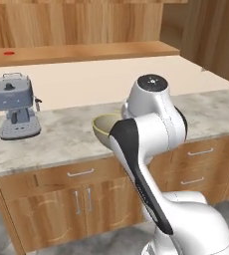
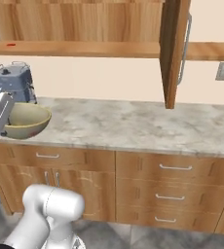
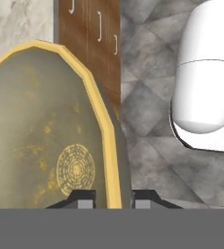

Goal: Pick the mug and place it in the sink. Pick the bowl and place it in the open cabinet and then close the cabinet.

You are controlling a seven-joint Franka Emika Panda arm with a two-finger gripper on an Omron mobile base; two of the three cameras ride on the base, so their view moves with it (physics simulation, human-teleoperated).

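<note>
The bowl (image 3: 46, 146) is grasped by its yellow rim between the fingers of the gripper (image 3: 114, 198) and is held at the front edge of the counter (image 2: 133, 126). Because only the thin rim is pinched, the bowl could slip or tilt when it is carried up to the open cabinet (image 2: 175, 53). It could also be knocked against the cabinet door on the way.

Bowl (image 2: 26, 120) at counter's (image 2: 133, 124) front edge, toward left end, rim pinched between gripper (image 3: 114, 198) fingertips. Coffee machine (image 1: 13, 107) behind and left of bowl, at counter's left end near back edge. Cabinet (image 2: 84, 29) on wall above counter; its shelf (image 1: 81, 52) carries small object (image 1: 8, 53) at left. Open cabinet door (image 2: 175, 53) projects over counter's middle. Drawers (image 2: 175, 194) under counter's right part, doors (image 1: 81, 201) under left.
</note>
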